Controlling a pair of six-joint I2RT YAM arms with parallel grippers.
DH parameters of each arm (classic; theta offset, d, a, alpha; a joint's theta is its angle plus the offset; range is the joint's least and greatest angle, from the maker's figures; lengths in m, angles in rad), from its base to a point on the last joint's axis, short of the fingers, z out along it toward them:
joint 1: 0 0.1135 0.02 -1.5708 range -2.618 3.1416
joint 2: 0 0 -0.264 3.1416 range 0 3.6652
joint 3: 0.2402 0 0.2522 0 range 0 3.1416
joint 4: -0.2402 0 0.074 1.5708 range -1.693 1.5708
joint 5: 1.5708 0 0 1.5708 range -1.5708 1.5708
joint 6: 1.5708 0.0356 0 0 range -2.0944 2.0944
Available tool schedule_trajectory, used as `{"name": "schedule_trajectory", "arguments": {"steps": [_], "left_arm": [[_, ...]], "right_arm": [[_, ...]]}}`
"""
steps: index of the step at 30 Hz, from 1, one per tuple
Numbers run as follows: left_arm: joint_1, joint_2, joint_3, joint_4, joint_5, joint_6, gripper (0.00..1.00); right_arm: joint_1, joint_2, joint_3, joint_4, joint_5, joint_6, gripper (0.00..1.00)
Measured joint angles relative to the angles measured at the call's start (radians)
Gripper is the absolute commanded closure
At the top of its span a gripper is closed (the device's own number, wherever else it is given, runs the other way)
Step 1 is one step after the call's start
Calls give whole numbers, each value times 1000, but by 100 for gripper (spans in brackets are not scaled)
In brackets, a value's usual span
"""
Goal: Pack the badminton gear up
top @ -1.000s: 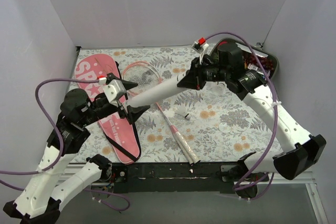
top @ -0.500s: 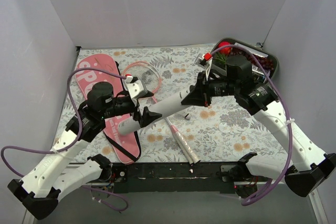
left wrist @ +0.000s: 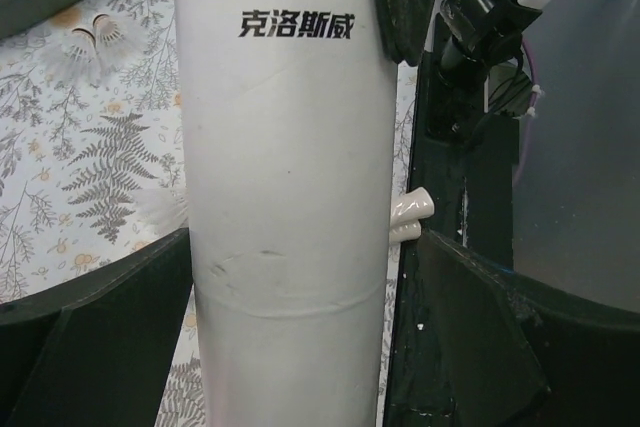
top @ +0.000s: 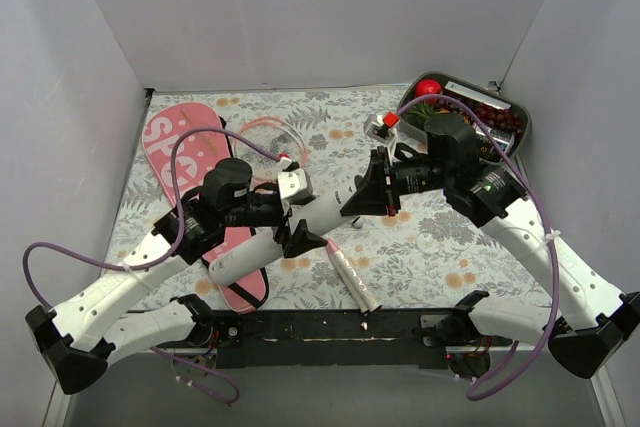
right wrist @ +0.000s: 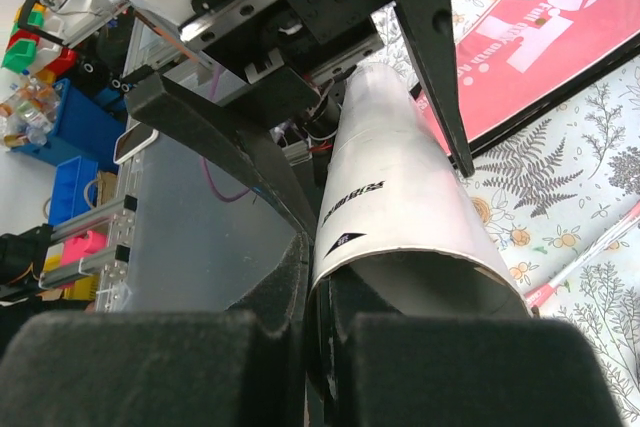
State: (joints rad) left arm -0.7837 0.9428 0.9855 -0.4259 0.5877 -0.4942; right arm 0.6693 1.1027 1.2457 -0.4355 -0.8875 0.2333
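Above the middle of the floral table cloth [top: 450, 257], the long white cardboard tube [top: 255, 247] hangs clear of the surface, slanting down toward the near left. The right gripper [top: 367, 192] is clamped on its upper, open end. The left gripper [top: 300, 212] sits astride the middle with its jaws spread and a gap showing on one side. Over the last second the tube has swung down and leftward, and the left arm has come in to meet it. Its lower end now overhangs the pink racket-shaped bag with white letters [top: 170, 142], and a handover to the left gripper looks close. The pink-framed racket [top: 350, 277] lies unpacked beside it, well apart from the grey fruit tray [top: 522, 132].
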Motion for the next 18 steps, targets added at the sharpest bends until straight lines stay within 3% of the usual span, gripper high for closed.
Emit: {"name": "schedule_trajectory", "arguments": {"steps": [5, 11, 16, 18], "left_arm": [[-25, 28, 0, -1, -3, 8, 17], [-34, 41, -6, -2, -19, 12, 47], [-38, 41, -6, -5, -29, 15, 81], [-40, 40, -6, -4, -35, 15, 88]], "right_arm": [[1, -8, 2, 4, -13, 0, 99], [5, -29, 1, 5, -14, 2, 99], [7, -36, 1, -2, -11, 0, 99], [7, -41, -3, -3, -7, 0, 99]]}}
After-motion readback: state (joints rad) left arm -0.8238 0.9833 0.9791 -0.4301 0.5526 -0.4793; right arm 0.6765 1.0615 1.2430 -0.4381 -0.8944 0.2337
